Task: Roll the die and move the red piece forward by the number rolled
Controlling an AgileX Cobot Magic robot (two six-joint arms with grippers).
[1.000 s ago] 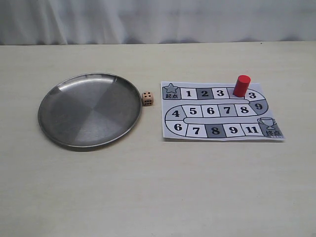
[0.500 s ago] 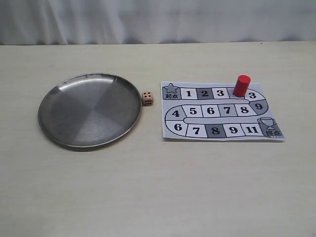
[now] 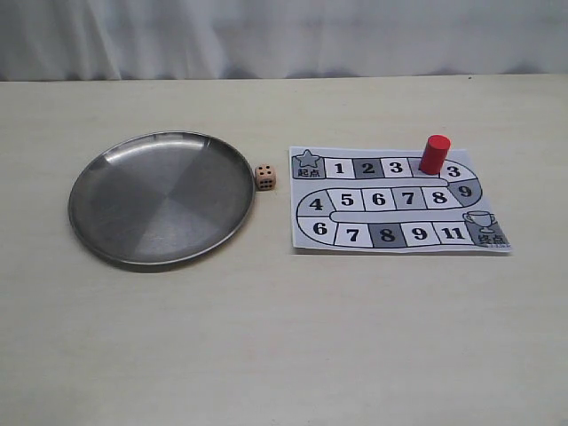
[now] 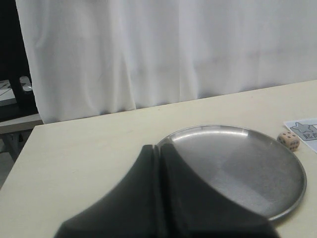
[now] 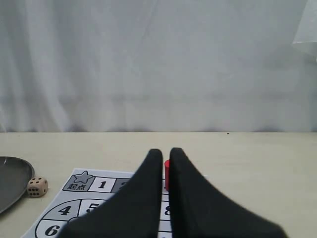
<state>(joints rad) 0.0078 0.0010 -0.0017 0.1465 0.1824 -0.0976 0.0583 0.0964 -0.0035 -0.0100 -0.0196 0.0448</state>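
The die (image 3: 264, 177) rests on the table between the round metal plate (image 3: 160, 200) and the paper board (image 3: 399, 200). It also shows in the left wrist view as die (image 4: 289, 141) and in the right wrist view as die (image 5: 37, 186). The red piece (image 3: 434, 153) stands upright in the board's top row, on the square between the two 3s. Neither gripper appears in the exterior view. My left gripper (image 4: 158, 147) is shut and empty, held back from the plate (image 4: 237, 163). My right gripper (image 5: 162, 151) is shut and empty; a sliver of the red piece (image 5: 167, 173) shows far behind it.
The board carries a winding numbered track from a star square (image 3: 307, 162) to a trophy square (image 3: 484, 228). A white curtain (image 3: 284, 35) hangs behind the table's far edge. A corner of the board (image 4: 304, 130) shows beside the die.
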